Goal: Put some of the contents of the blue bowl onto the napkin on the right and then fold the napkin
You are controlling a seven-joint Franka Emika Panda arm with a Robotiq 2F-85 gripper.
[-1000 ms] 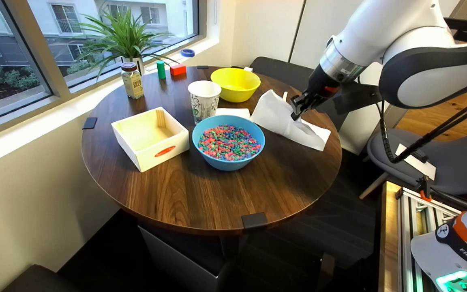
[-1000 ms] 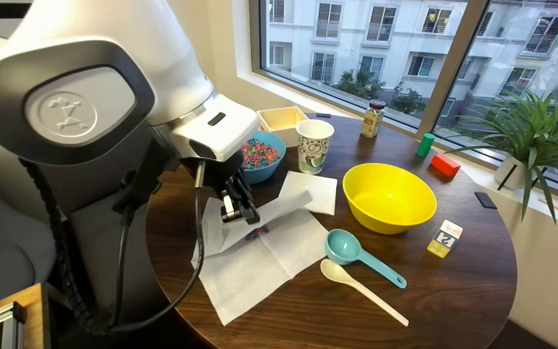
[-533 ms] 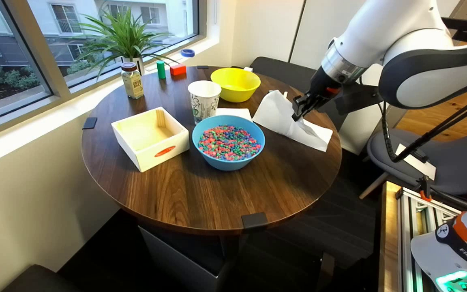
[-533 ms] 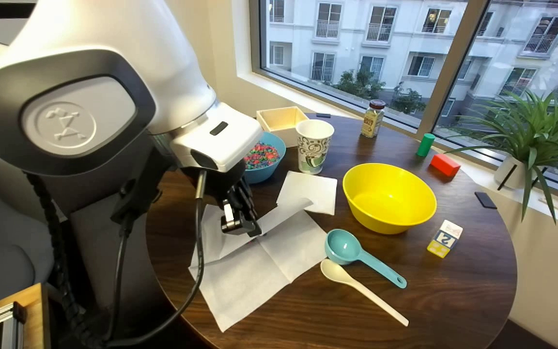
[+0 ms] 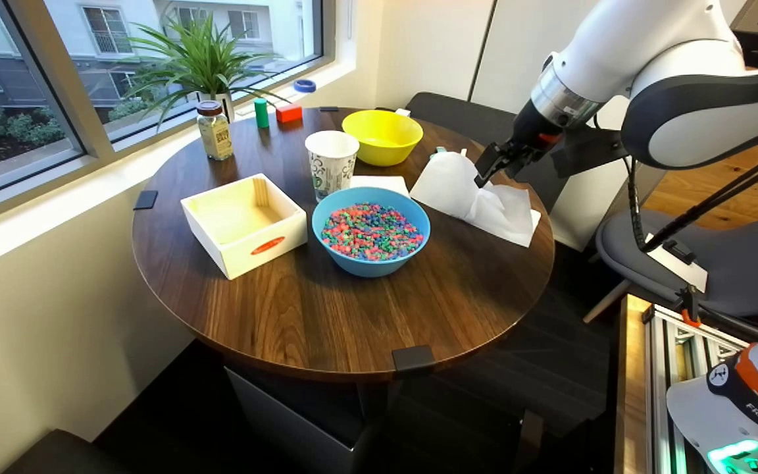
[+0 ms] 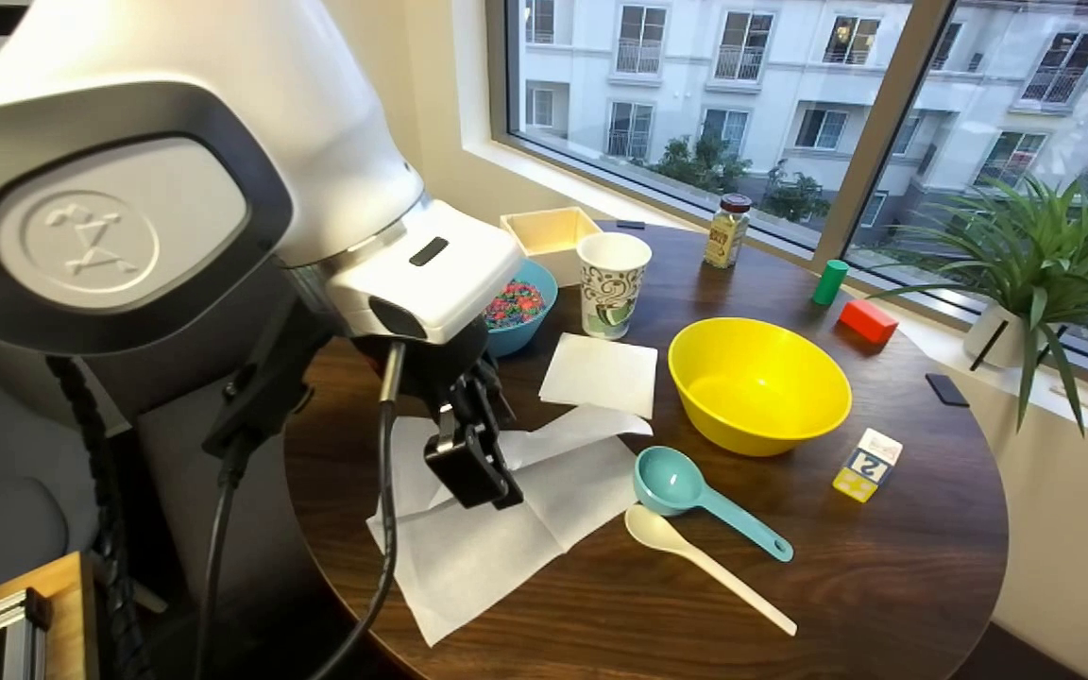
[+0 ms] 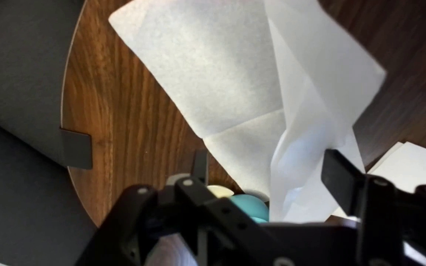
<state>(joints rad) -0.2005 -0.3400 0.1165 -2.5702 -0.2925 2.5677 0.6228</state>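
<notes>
The napkin [image 7: 231,70] is a thin white sheet with one side folded over as a loose, raised flap [image 7: 313,111]. My gripper [image 7: 268,166] hangs just above it with its fingers wide apart. One finger [image 7: 340,181] is in front of the flap in the wrist view, and whether it touches the paper I cannot tell. Nothing is gripped. In an exterior view the gripper [image 6: 497,472] covers part of the napkin [image 6: 497,557]. The blue bowl [image 5: 367,266] stands nearby, full of tiny multicoloured contents [image 5: 372,230]. Any bits on the napkin are hidden by the flap or gripper.
A folded white napkin [image 6: 601,373] lies between the paper cup [image 6: 612,283] and the sheet. A teal scoop [image 6: 671,480] and a cream spoon [image 6: 705,567] border the sheet. The yellow bowl [image 6: 759,406], a block [image 6: 868,465] and a wooden box [image 5: 247,227] stand around.
The gripper has opened and let go of the napkin's edge. The flap has sunk lower over the sheet, and the coloured bits seen there earlier are now covered.
</notes>
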